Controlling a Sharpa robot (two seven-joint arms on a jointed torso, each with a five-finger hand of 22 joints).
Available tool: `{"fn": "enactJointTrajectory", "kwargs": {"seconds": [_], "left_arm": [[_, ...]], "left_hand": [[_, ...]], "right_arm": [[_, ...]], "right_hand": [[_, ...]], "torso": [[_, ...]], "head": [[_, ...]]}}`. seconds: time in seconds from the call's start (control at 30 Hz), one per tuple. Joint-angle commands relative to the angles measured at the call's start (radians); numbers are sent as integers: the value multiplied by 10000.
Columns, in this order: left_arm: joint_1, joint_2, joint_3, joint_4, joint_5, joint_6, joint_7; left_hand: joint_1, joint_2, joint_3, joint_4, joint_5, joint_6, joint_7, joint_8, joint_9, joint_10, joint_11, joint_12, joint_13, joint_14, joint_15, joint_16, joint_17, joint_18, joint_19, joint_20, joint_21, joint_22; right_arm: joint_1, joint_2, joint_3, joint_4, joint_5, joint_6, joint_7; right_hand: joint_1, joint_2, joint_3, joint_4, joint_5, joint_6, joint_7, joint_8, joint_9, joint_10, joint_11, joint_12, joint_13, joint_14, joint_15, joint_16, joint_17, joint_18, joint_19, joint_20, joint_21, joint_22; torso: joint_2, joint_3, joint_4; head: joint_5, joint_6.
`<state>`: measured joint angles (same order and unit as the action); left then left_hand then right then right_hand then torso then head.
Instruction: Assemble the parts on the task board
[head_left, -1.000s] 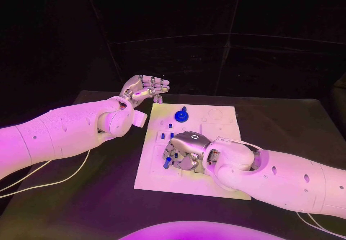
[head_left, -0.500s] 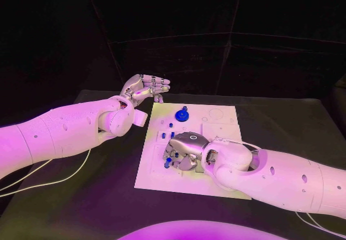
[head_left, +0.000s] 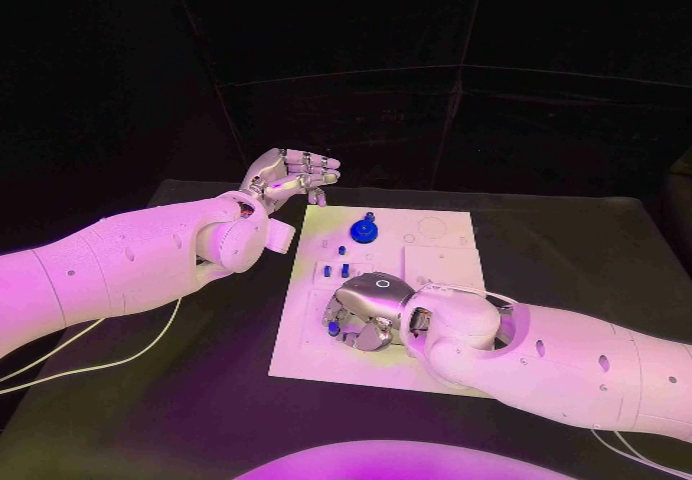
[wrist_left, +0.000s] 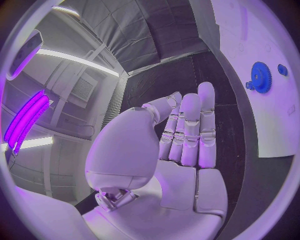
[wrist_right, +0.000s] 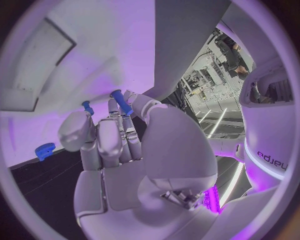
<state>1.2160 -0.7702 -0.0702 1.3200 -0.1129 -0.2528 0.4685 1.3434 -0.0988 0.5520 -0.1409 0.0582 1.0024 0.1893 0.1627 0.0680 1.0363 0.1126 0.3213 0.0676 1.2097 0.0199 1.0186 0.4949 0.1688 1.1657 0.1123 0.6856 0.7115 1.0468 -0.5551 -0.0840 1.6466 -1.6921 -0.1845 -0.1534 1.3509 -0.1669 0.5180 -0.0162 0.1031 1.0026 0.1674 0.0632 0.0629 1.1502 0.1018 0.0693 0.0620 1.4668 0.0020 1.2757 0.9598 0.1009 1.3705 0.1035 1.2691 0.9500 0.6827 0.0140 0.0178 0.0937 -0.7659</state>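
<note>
The task board lay flat in the middle of the black counter, with a blue gear standing near its far edge and a few small blue parts just nearer, on the board's left side. The right hand was lowered over the board's left-centre with its fingers curled downward around a small blue piece, though contact could not be made out. The left hand hung above the counter just beyond the board's far left corner, fingers held out fairly straight, nothing seen in them.
</note>
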Motion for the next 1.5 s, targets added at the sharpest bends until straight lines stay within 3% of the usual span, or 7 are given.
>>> {"fn": "enactJointTrajectory", "kwargs": {"seconds": [0.03,0.57,0.83,1.0,1.17,1.3,1.5], "left_arm": [[19,-2,9,12,13,123,20],[18,-8,8,-1,13,174,-31],[18,-42,4,1,13,178,-48],[17,-77,-2,13,13,183,-63],[17,-98,-7,19,13,173,-76],[17,-125,-10,64,13,147,-82],[16,-169,-14,159,13,152,-85]], "left_hand": [[-22,96,-56,-1,26,31,-2,27,-13,-60,8,43,-14,-57,-21,-56,-9,147,-71,2,-39,-13],[-31,98,-66,1,25,31,-1,27,-13,-64,9,49,-14,-59,-19,-56,-16,146,-75,4,-41,-14],[-31,98,-66,1,25,31,-1,27,-13,-64,9,49,-14,-59,-19,-56,-16,146,-75,4,-41,-14],[-31,98,-66,1,25,31,-1,27,-13,-64,9,49,-14,-59,-19,-56,-16,146,-75,4,-41,-14],[-31,98,-66,1,25,31,-1,27,-13,-64,9,49,-14,-59,-19,-56,-16,146,-75,4,-41,-14],[-31,98,-66,1,25,31,-1,27,-13,-64,9,49,-14,-59,-19,-56,-16,146,-75,4,-41,-14],[-46,93,-81,3,23,28,0,24,-14,-70,11,56,-14,-64,-17,-56,-25,146,-80,6,-45,-15]], "right_arm": [[9,-20,-6,9,74,-131,81],[8,-229,-10,79,688,-1838,685],[60,-1400,27,1006,1217,-2721,1041],[419,-2740,92,1760,3137,-3092,799],[598,-3933,104,2195,4462,-3054,-10],[642,-4549,99,2260,4481,-2708,-875],[563,-5083,83,2395,3886,-2290,-1950]], "right_hand": [[-91,-13,-43,-16,28,-124,9,-29,5,-134,-7,-52,-1,62,59,-29,-19,98,-35,61,-36,-14],[-165,-77,-710,-133,-2,-915,44,-21,15,-1485,93,132,35,-148,137,-469,-780,314,-531,142,-778,-1281],[-125,-66,-1519,-127,80,-1198,23,10,39,-1618,38,518,71,-121,103,-506,-842,319,-504,112,-869,-1382],[-277,138,-1945,134,197,-628,102,232,136,-344,-23,1403,243,-62,59,-444,-724,261,-312,89,-699,-1066],[-739,-174,-2643,467,826,-43,-274,585,225,1406,-486,2676,847,214,-276,232,386,90,153,-194,-26,60],[-1219,-195,-3551,898,1242,118,-578,988,321,2219,-799,4358,2103,343,-552,606,956,-84,507,-519,532,1035],[-1401,365,-5257,2089,1559,-72,-742,1951,610,2356,-941,10703,9379,477,-643,1424,2359,-228,709,-648,1016,1839]], "torso": [[4,4,-3],[1,0,-4],[-29,-2,-19],[-28,-8,-31],[-60,-22,-78],[-78,-27,-171],[-103,-21,-257]], "head": [[1,7],[-25,14],[-75,55],[-254,153],[-519,234],[-642,289],[-747,280]]}}
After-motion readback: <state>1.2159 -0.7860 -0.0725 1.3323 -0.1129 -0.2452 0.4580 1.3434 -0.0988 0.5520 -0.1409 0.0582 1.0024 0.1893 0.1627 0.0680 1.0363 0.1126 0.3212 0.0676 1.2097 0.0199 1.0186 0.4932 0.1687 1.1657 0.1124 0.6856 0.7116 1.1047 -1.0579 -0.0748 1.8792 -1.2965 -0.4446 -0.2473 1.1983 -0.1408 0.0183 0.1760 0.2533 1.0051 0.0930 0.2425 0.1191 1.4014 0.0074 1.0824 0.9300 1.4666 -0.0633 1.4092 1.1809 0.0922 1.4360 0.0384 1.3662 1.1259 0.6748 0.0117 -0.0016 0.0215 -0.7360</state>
